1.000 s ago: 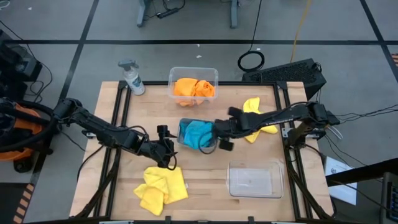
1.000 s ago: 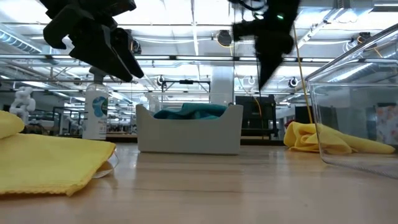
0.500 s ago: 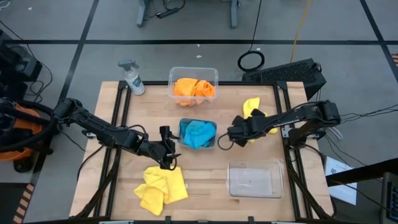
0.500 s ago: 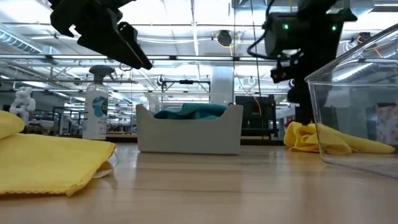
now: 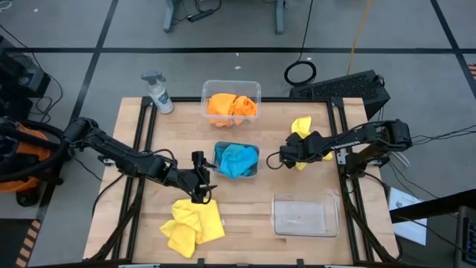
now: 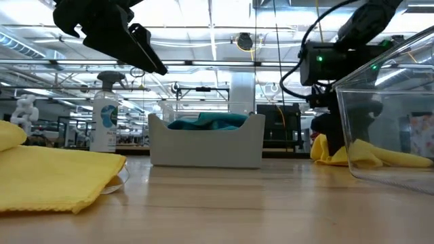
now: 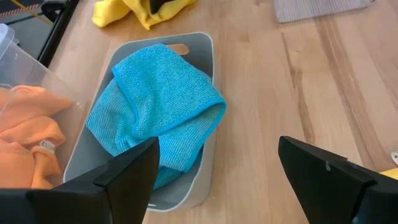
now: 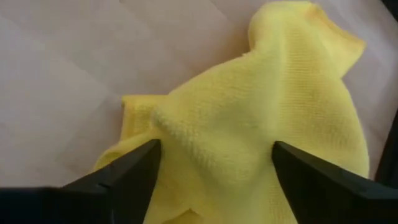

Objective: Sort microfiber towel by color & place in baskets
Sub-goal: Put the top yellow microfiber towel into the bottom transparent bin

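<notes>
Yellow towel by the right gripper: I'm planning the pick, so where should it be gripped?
Probably the raised central fold of the yellow towel, from straight above. The right gripper is open and straddles that ridge; the crumpled bulk there gives more to pinch than the flat edges.

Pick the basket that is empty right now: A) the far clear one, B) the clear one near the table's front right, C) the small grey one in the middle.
B: the front-right clear basket shows only bare plastic, while the far basket holds orange towels and the small grey basket holds turquoise towels.
</notes>
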Robot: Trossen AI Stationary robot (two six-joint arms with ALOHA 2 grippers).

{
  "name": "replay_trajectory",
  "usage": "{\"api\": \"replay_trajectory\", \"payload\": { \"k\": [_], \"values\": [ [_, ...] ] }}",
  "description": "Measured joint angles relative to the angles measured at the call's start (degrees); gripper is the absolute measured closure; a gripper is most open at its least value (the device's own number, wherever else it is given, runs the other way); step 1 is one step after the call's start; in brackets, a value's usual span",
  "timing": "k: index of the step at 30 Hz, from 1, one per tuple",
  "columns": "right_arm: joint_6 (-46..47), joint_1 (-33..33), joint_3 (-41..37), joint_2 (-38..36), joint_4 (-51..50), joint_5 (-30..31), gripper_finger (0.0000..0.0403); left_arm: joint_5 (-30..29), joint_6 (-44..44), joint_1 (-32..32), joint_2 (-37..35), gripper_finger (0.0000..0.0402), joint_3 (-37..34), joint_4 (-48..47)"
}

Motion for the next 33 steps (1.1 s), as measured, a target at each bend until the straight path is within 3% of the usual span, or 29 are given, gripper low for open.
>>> {"api": "replay_trajectory", "payload": {
  "k": [5,11,12,19,27,33],
  "values": [
    [0.97,-0.08,-1.63,0.00,1.50,-0.01,0.0188,0.00,0.27,0.04,0.01,0.0068,0.00,0.77],
    [1.40,0.50,-2.05,-0.02,2.13,-3.11,0.0369,0.07,1.54,0.04,0.01,0.0068,0.00,3.06],
    [1.11,0.93,-2.03,-0.18,2.07,-3.38,0.0384,0.05,1.57,0.04,0.01,0.0068,0.00,3.17],
    [0.63,6.72,0.74,-4.32,2.05,-4.12,0.0397,0.04,1.69,0.07,0.00,0.0068,0.00,4.54],
    [-3.66,20.64,9.17,-14.89,3.46,0.14,0.0400,0.04,7.42,0.11,0.01,0.0068,0.00,15.47],
    [-15.04,32.49,10.75,-18.84,18.81,4.29,0.0401,0.17,13.86,0.11,0.46,0.0068,0.00,25.94]
  ]
}}
